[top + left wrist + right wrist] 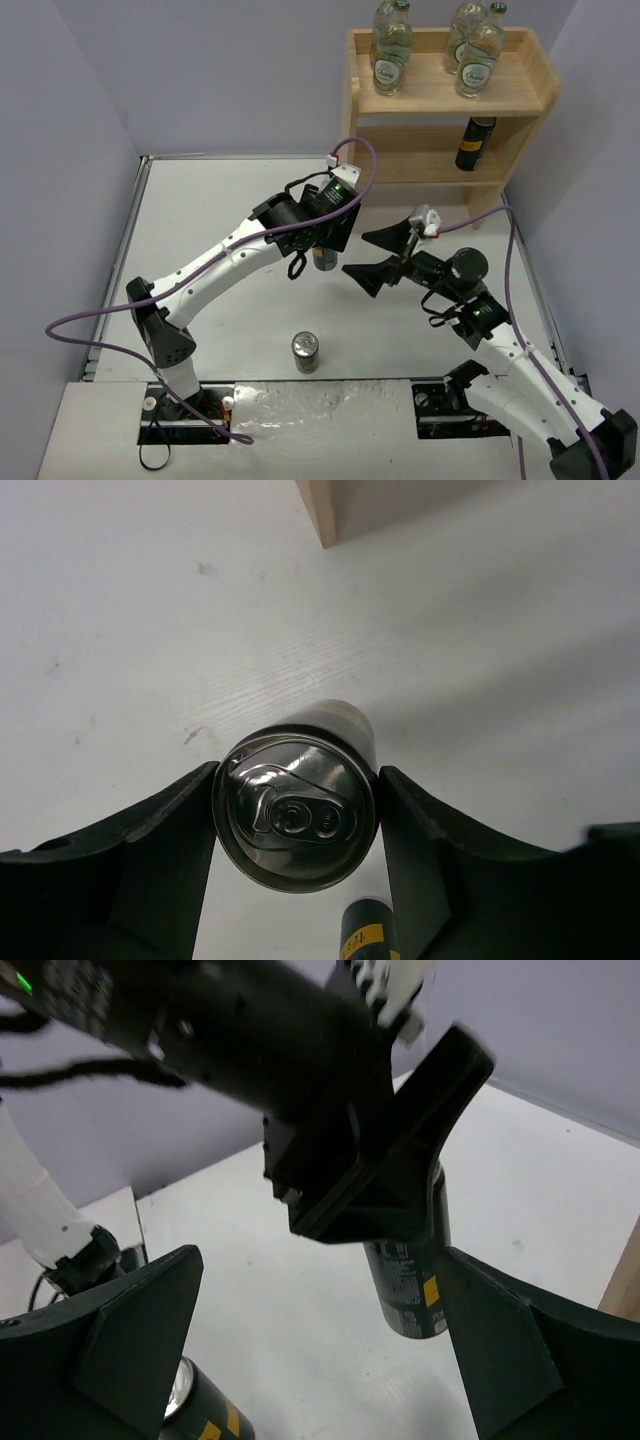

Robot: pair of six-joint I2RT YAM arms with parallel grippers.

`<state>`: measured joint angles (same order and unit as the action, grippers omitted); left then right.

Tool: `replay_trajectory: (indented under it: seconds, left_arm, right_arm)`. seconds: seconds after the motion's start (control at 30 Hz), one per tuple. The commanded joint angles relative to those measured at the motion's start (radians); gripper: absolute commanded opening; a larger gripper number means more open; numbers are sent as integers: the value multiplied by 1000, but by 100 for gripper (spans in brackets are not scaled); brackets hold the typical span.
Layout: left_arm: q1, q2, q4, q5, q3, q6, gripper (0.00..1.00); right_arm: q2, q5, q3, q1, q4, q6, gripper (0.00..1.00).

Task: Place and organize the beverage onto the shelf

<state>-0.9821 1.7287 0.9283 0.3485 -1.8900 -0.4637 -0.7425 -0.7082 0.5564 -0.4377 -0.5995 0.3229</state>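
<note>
Worktop (200, 220) space nearest the arm bases carries one loose can (306, 352), standing upright with its silver top showing, not yet collected. Further out, the left end effector (297, 780) is clamped on a second can (323, 260), one finger against each side of the body just below the rim. That side grip keeps the can vertical, which suits sliding it in under a shelf board. Whether its base has left the surface cannot be told. Just to the right, the right end effector (378, 255) hangs with its jaws spread wide and nothing between them. It points toward the held can, possibly waiting to receive or steady it. At the far right corner stands the shelf (352, 90). The clear bottles (392, 48) are grouped on its top tier, where there is headroom for them, and a third can (475, 143) stands on the lower tier. Judging by that, the lower tier is where the two outstanding cans belong.
</note>
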Motion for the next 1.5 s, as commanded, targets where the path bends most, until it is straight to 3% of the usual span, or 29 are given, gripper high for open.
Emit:
replay_trajectory:
  seconds: [0.0,0.2,0.4,0.63,0.9,1.0,1.1,1.13,1.23,1.27,1.3,1.33,1.43,1.47]
  left_arm:
    - [-7,-80,98,16,-145,2,3]
    - [-7,-87,181,-11,-257,39,3]
    - [-15,-95,230,-65,-320,65,2]
    - [-15,-80,265,-82,-350,92,2]
    - [-15,-3,353,-55,-442,126,2]
    - [-15,-4,342,-75,-443,131,2]
    - [-15,-3,334,-101,-446,131,2]
    - [-15,-3,333,-108,-449,132,3]
    - [-15,-14,308,-100,-445,137,20]
    - [-15,-35,287,-100,-433,138,27]
    - [-16,-58,212,-109,-407,152,41]
    - [-15,-105,169,-124,-376,155,71]
    - [-15,-162,52,-132,-288,155,94]
    - [-15,-187,38,-122,-284,155,94]
  right_arm:
    - [-93,240,59,-164,30,-237,97]
    - [-254,386,36,-312,-186,-288,95]
    - [-383,434,77,-332,-273,-346,90]
    - [-409,405,73,-352,-371,-351,84]
    - [-382,385,88,-358,-336,-361,83]
    - [-388,366,86,-360,-353,-361,75]
    - [-402,342,77,-360,-398,-346,45]
    - [-405,329,76,-360,-408,-344,24]
    - [-411,305,65,-363,-468,-325,0]
    - [-408,303,60,-363,-508,-323,0]
    - [-406,312,54,-361,-529,-285,0]
    - [-403,312,50,-361,-549,-275,0]
    - [-399,322,69,-360,-536,-278,0]
    - [-393,332,82,-358,-507,-283,0]
